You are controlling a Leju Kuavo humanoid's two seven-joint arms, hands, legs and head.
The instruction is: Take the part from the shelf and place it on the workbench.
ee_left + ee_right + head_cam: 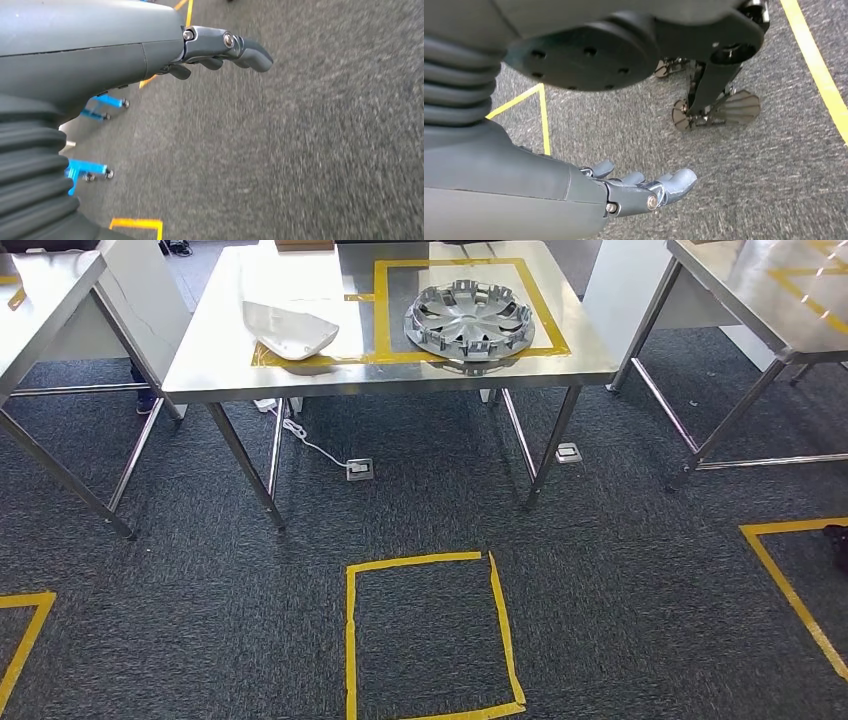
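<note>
At the far left a second bench (40, 300) shows only its corner and steel legs, and a taped yellow corner (25, 625) marks the carpet below it. The main bench (230, 350) stands ahead, steel-topped and glossy, with a white shell-like part (290, 330) lying on its left half, partly across the yellow tape; it looks set down loosely rather than squared to any mark. To its right a silver wheel cover (470, 320) lies flat inside a taped yellow rectangle (385, 305), which I take to be the marked drop zone, so this may be the task's part already delivered, though no shelf is in sight to confirm it. Under the bench a white cable (310, 445) runs to a floor socket (360, 469), and a second socket (569, 452) sits by the right leg. A taped square (430, 635) on the carpet in front probably marks a standing spot for the robot. Further right another bench (770, 290) stands apart, with more tape (790, 585) on the floor. The room is floored in dark grey carpet (620, 570), flat and clean. The left robot hand (220, 50) hangs over the carpet, fingers loosely extended and holding nothing; the right robot hand (644, 190) hangs likewise, fingers apart and empty, near a taped line (816, 67).
</note>
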